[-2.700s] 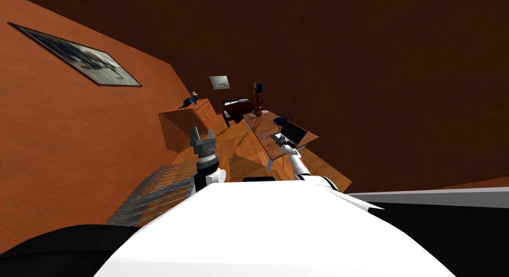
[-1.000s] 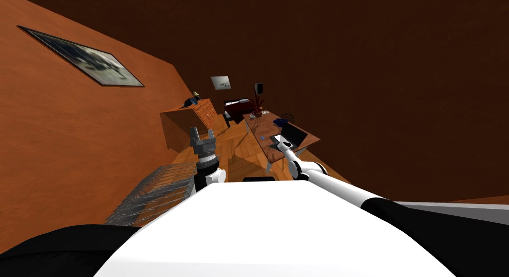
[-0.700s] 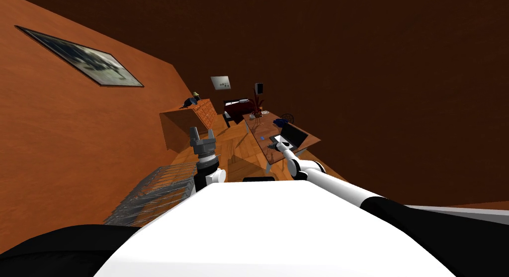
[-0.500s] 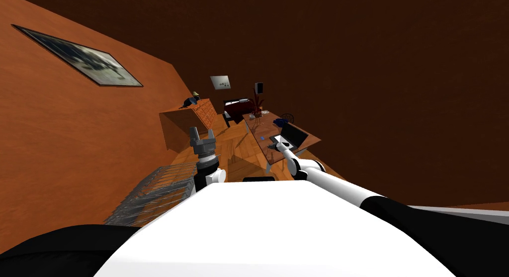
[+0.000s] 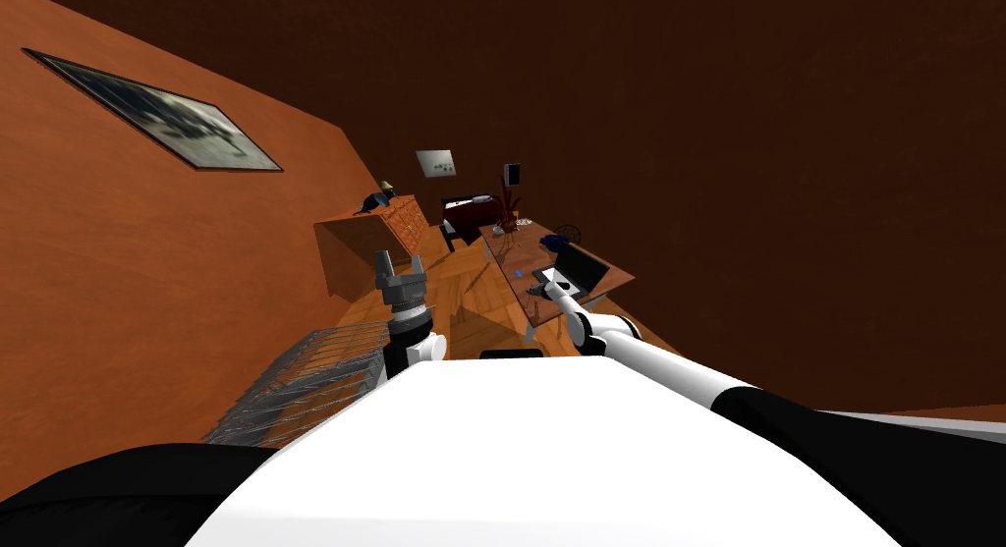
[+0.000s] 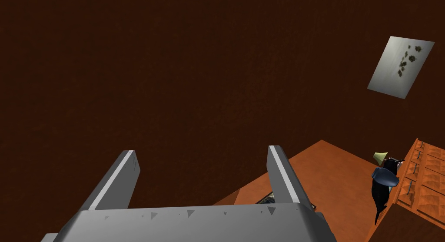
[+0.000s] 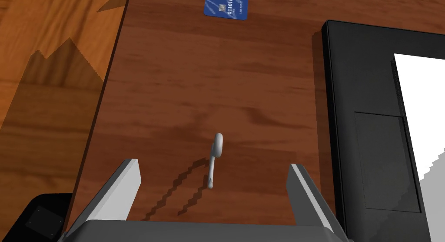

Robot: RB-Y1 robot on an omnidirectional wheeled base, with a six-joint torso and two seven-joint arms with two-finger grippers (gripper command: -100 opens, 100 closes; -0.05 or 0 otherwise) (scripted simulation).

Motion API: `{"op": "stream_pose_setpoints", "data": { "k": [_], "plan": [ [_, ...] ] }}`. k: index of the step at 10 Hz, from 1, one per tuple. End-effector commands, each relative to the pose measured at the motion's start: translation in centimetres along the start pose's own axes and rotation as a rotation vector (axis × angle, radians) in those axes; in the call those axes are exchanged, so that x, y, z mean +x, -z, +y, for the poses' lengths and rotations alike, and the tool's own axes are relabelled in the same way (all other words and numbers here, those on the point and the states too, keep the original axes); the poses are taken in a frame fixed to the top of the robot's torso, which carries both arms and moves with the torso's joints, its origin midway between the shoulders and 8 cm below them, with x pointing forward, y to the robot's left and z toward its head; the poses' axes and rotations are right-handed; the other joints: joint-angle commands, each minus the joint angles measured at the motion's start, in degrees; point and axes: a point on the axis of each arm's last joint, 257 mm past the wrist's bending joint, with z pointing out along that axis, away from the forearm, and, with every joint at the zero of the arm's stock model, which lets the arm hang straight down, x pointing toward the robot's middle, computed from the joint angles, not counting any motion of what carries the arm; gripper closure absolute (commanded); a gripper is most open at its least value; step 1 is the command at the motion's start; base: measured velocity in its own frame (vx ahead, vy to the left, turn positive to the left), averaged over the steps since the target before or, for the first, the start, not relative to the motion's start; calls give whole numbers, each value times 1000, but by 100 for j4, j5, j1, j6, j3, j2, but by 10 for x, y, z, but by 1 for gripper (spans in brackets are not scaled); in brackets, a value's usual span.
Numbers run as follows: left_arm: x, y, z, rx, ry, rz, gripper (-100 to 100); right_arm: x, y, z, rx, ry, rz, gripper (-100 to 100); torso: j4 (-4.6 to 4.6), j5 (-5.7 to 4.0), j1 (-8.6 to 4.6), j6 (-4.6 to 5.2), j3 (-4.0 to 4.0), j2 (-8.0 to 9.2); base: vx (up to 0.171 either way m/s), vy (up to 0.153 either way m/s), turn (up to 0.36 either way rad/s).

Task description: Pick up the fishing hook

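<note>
One small, pale grey hook [image 7: 217,146] is seen lying on a brown wooden table [image 7: 174,78], between the two fingers [image 7: 126,183] of the right gripper [image 7: 213,165]. The fingers are held wide apart and touch nothing. The hook is placed near the middle of the gap, and its shadow is thrown across the wood toward the gripper. No object is set between hook and fingers.

A black laptop [image 7: 369,100] is stood open just beside the hook, its edge running close past one fingertip, with a white area shown on its far part. A blue card [image 7: 226,4] is laid flat farther along the table, well beyond the hook. On the side away from the laptop, the table's edge is bordered by a lighter plank floor [image 7: 43,57].

In the head view the right arm is shown stretched to the table's near end, beside the laptop. Farther along the table a blue object [image 5: 553,241] and a red plant [image 5: 508,209] are set.

The left gripper [image 5: 400,261] is held upright before the chest, over the floor, its fingers parted and empty. A wire rack [image 5: 305,374] is seen low beside that arm, along an orange wall [image 5: 118,276] on which a framed picture [image 5: 157,109] is hung. A wooden dresser [image 5: 368,237] is stood against the same wall, across a strip of floor from the table. The other walls are rendered dark brown.
</note>
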Motion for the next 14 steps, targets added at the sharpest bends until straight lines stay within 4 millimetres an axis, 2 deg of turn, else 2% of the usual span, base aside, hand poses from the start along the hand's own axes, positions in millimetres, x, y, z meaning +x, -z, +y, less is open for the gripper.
{"op": "stream_pose_setpoints", "data": {
  "k": [1,2,3,4,5,7,8,12,13,14],
  "plan": [
    [0,0,0,0,0,0,0,9,-1,-3,12,-18,12,-100,0,0,0,0,0,0,44,-23,2],
    [0,0,0,0,0,0,0,-1,-2,-7,21,-25,-6,-100,-1,0,1,-1,-2,-3,23,-13,1],
    [0,0,0,0,0,0,0,2,-2,-6,18,-28,-1,-100,-1,1,3,0,0,1,7,-5,1],
    [0,0,0,0,0,0,0,1,-2,-6,17,-24,-2,0,1,1,6,0,4,8,0,0,0],
    [0,0,0,0,0,0,0,-10,-6,-18,12,-30,-1,-100,2,2,8,0,6,11,75,-25,53],
    [0,0,0,0,0,0,0,-11,-6,-19,13,-28,-2,-100,-6,-1,-5,0,-15,-27,93,-32,33],
    [0,0,0,0,0,0,0,-11,-6,-19,11,-29,-1,100,-4,0,0,1,-9,-13,9,-4,-1],
    [0,0,0,0,0,0,0,-7,-6,-16,5,-29,6,100,-15,1,5,-6,-10,-4,1,0,-3],
    [0,0,0,0,0,0,0,-7,-6,-17,7,-30,5,0,-13,2,6,-5,-10,-5,0,0,0],
    [0,0,0,0,0,0,0,-2,-3,-9,16,-25,-1,100,-13,2,6,-5,-10,-5,-71,18,-60]
  ]
}}
